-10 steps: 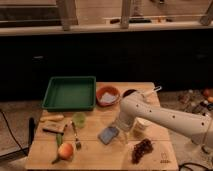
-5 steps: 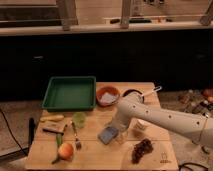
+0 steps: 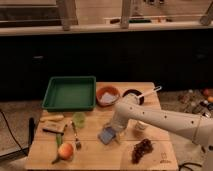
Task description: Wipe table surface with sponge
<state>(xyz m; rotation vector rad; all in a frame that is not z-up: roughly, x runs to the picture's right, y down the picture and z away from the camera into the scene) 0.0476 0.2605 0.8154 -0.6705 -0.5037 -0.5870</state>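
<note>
The table surface [image 3: 95, 155] is a light wooden plank top in the lower middle of the camera view. The sponge [image 3: 106, 135] is a small flat blue-grey pad lying on it near the centre front. My white arm reaches in from the right, and my gripper [image 3: 114, 131] is down at the sponge's right edge, touching or just over it. The arm's wrist hides the gripper's tips.
A green tray [image 3: 70, 92] sits at the back left. An orange bowl [image 3: 107, 95] and a dark bowl with a spoon [image 3: 134, 95] stand behind the arm. A fork [image 3: 76, 136], a green cup [image 3: 79, 119], a peach [image 3: 64, 150], a brown block [image 3: 52, 130] and dark grapes [image 3: 142, 150] lie around.
My arm has swung left and lowered toward the sponge. The sponge has stayed at about the same spot.
</note>
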